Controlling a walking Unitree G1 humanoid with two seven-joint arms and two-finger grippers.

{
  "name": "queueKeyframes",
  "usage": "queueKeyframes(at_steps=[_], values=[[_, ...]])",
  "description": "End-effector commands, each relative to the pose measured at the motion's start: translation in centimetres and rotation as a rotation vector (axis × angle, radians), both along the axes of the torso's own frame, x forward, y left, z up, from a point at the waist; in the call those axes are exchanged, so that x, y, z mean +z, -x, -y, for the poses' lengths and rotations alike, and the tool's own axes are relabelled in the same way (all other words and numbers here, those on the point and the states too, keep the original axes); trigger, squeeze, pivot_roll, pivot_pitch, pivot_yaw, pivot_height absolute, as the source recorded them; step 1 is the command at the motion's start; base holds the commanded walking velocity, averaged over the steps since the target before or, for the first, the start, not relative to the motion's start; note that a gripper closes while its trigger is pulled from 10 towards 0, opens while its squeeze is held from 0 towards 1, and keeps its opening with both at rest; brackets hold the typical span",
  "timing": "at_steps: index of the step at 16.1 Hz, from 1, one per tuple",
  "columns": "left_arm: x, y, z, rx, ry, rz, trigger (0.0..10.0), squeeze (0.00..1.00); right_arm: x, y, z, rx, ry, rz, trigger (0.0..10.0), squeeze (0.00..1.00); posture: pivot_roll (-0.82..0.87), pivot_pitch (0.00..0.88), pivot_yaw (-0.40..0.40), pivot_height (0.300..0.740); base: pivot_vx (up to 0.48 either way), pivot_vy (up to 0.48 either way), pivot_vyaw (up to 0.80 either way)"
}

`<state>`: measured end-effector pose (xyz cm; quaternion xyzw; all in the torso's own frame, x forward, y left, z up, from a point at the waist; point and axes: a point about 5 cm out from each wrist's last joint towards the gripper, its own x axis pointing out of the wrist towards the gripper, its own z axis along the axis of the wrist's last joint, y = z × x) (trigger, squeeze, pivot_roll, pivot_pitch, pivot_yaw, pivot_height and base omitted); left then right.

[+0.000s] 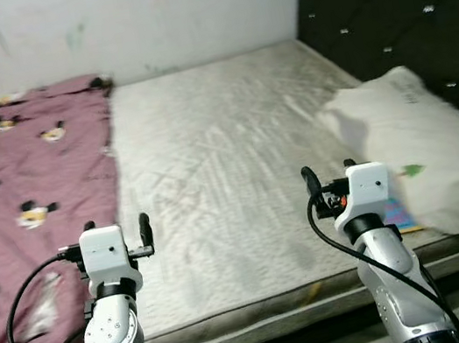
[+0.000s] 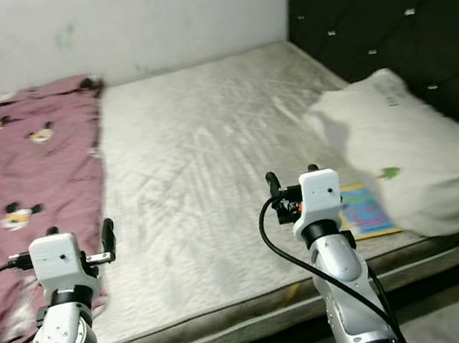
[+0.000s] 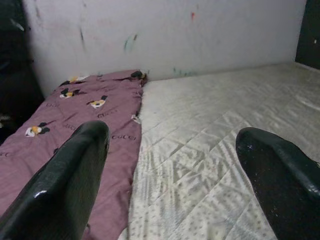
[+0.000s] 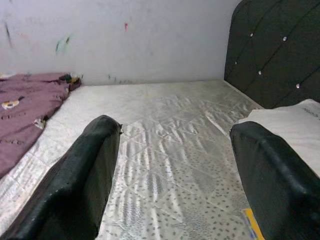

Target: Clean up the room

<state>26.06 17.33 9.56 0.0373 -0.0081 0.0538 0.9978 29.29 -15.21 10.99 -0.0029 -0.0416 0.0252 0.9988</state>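
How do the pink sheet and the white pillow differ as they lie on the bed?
The pink sheet lies flat on the mattress's left side, printed with cartoon figures. The white pillow is puffed up at the right by the dark headboard, nearly plain, partly covering a colourful book. Both rest untouched.

Blanket left, pillow right

You face a white wall marked with small paint smudges, and a dark tufted headboard at right.
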Motion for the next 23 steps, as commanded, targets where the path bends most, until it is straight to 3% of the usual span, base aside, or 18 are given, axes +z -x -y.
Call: queueKeyframes(at_steps=[1, 7, 13, 18, 23], values=[[0.11, -0.14, 0.66, -0.018, 0.011, 0.000, 10.0, 0.00, 0.00, 0.09, 0.85, -0.020, 0.007, -0.008, 10.0, 0.00, 0.00, 0.025, 0.043, 0.740, 0.000, 0.480, 0.00], [0.16, -0.19, 0.78, -0.029, 0.019, 0.006, 10.0, 0.00, 0.02, 0.11, 0.74, -0.012, 0.025, -0.010, 10.0, 0.00, -0.01, 0.027, 0.044, 0.740, 0.000, 0.480, 0.00], [0.48, -0.11, 1.21, -0.094, 0.024, 0.029, 10.0, 0.00, -0.03, 0.15, 0.83, -0.024, 0.034, -0.012, 10.0, 0.00, -0.01, 0.029, 0.046, 0.740, 0.000, 0.000, 0.09], [0.49, -0.13, 1.21, -0.098, 0.031, 0.030, 10.0, 0.00, -0.06, 0.14, 0.80, -0.026, 0.034, -0.014, 10.0, 0.00, -0.01, 0.027, 0.050, 0.740, 0.120, 0.000, 0.72], [0.48, -0.23, 1.21, -0.093, 0.050, 0.028, 10.0, 0.00, -0.07, 0.00, 0.78, -0.032, 0.020, -0.014, 10.0, 0.00, -0.01, 0.023, 0.051, 0.740, 0.117, 0.000, 0.00]])
